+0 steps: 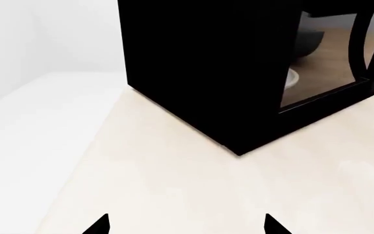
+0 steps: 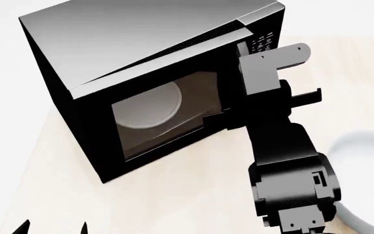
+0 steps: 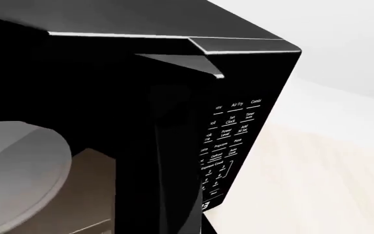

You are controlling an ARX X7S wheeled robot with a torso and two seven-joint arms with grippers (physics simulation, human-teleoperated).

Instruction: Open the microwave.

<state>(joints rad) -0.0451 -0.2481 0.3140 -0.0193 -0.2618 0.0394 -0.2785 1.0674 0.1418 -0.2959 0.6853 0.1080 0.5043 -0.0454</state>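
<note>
The microwave (image 2: 128, 53) is a black box with a grey top, set at an angle on the pale table. Its glass door shows the round white turntable (image 2: 149, 106). The door stands slightly ajar at the keypad (image 2: 262, 43) side. My right gripper (image 2: 229, 117) is at the vertical black handle (image 3: 174, 161), with its jaws closed around it (image 3: 180, 226). The keypad (image 3: 229, 141) shows just beyond. My left gripper (image 2: 52, 227) is open and empty, low over the table in front of the microwave's left corner. In the left wrist view it (image 1: 185, 226) faces the microwave's black side (image 1: 200, 73).
The pale wooden table (image 2: 174, 195) runs under both arms. A white rounded object (image 2: 369, 161) sits at the right, partly behind my right arm. The table's left edge (image 1: 83, 146) borders a white surface.
</note>
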